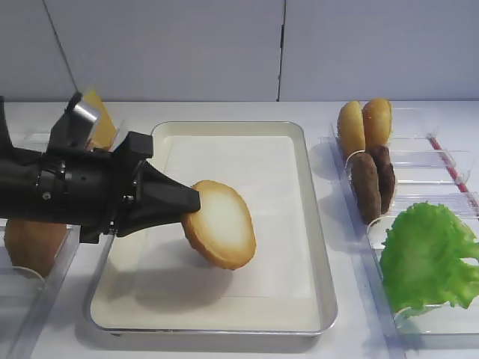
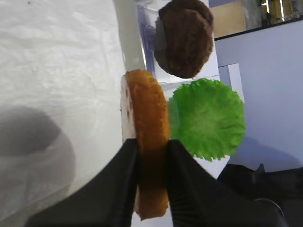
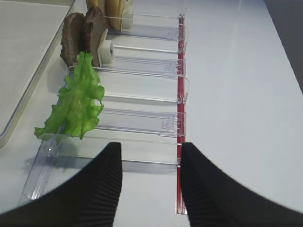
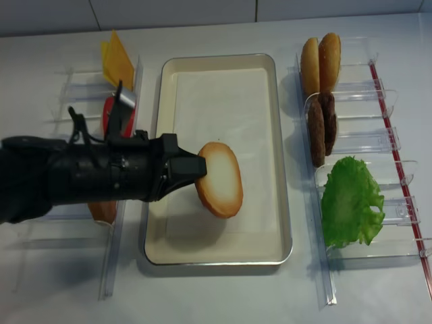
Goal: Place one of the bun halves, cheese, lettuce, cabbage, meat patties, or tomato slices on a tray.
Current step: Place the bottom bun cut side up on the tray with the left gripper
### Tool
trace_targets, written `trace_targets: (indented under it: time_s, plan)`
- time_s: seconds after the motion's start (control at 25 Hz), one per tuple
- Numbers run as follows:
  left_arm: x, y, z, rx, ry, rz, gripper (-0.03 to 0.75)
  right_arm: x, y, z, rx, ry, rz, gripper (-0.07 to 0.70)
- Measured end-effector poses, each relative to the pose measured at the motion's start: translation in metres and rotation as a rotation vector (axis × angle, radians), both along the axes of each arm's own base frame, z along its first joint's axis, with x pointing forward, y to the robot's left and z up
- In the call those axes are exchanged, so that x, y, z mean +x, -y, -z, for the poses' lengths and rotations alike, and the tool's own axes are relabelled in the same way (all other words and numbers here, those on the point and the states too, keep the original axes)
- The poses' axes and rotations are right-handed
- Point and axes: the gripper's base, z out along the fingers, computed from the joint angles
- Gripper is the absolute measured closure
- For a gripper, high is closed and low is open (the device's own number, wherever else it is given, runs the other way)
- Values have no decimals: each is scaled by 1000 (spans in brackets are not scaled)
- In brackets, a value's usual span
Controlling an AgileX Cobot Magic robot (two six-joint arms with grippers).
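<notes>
Left pincer (image 1: 196,203) is squeezed shut on the bun half (image 1: 222,224), pinching its edge. In the left wrist view, its two black fingers (image 2: 124,182) press on both flat sides of the bun. The bun half sticks out past the tips, tilted, with its pale face turned up and toward the front. It hangs just over the white paper of the tray (image 1: 317,247), and its shadow lies below it on the paper. Its low edge does not touch the paper.

Farther out past the bun, across the tray's far rim, clear bins (image 4: 356,144) sit on the counter (image 4: 223,297). Two meat patties (image 1: 373,182) stand on edge there. The lettuce (image 1: 429,256) is next to them, and two golden buns (image 1: 364,124) stand on the patties' other side. Behind the pincer's arm is the yellow cheese (image 4: 117,61).

Right pincer (image 3: 150,163) is open, with nothing between its fingers. It hangs short of the clear bins, near the lettuce.
</notes>
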Motion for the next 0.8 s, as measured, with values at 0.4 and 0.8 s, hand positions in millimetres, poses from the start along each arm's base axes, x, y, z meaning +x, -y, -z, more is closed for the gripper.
trace_targets:
  time_s: [0.4,0.8]
  plan:
    - [15,7,30,-42,-73,-20,573,0,0,0,0,0,0,309]
    - [26,10,34,-34,-48,-6,573,0,0,0,-1,0,-1,309]
